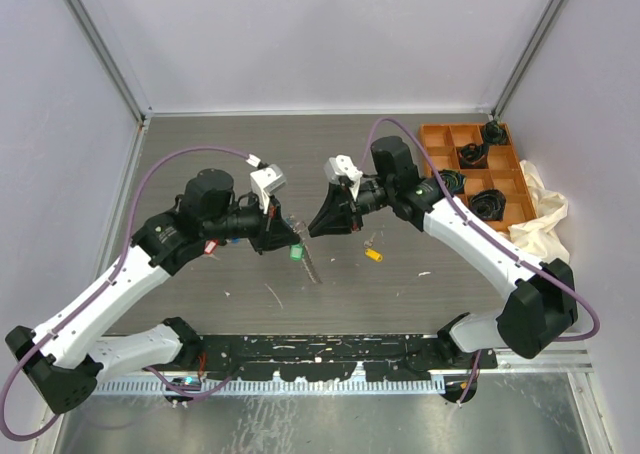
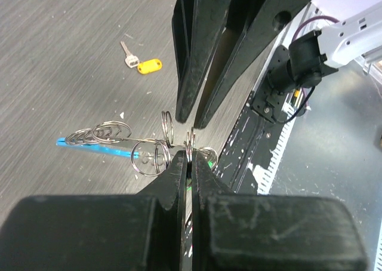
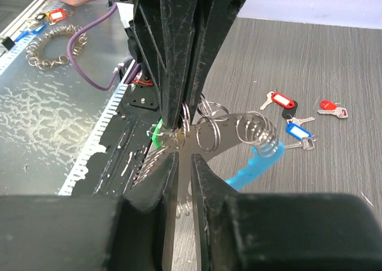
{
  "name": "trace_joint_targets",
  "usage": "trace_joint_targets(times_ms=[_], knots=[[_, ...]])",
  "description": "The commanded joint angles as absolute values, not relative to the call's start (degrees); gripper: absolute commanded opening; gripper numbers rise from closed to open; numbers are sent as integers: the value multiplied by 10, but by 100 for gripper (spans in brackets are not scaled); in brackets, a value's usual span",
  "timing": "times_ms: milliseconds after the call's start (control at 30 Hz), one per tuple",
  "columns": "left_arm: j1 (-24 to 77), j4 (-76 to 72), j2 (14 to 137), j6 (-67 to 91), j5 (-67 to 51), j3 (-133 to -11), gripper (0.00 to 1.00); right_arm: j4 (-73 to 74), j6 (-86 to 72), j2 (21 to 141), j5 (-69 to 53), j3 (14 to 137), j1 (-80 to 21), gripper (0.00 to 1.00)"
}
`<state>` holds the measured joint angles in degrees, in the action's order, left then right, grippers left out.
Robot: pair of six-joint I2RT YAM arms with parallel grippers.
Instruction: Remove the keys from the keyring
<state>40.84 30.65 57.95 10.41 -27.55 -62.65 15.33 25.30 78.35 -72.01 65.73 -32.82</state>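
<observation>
The keyring (image 3: 256, 163) is a curved silvery band with a light-blue plastic piece and several split rings, held in the air between both grippers. It also shows in the left wrist view (image 2: 89, 144), and its chain hangs down in the top view (image 1: 312, 266). My left gripper (image 2: 190, 154) is shut on a split ring that carries the green-headed key (image 1: 296, 252). My right gripper (image 3: 185, 156) faces it, jaws a narrow slit apart, empty, just short of the band. Red (image 3: 280, 98) and blue (image 3: 295, 130) keys lie loose on the table.
A yellow-headed key (image 1: 372, 254) lies on the table under the grippers. An orange compartment tray (image 1: 430, 134) with black parts stands at the back right, with a white cloth (image 1: 545, 209) beside it. A black rail (image 1: 320, 349) runs along the near edge.
</observation>
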Motion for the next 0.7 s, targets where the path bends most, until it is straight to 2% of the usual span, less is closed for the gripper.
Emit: trace_joint_targets(times_ms=[0, 367, 667], knots=[[407, 322, 578, 80, -302, -660, 0, 158, 267, 763, -716, 685, -328, 22], [408, 321, 587, 83, -309, -668, 0, 155, 258, 766, -744, 680, -345, 28], [408, 327, 596, 83, -313, -680, 0, 167, 266, 772, -698, 688, -361, 33]])
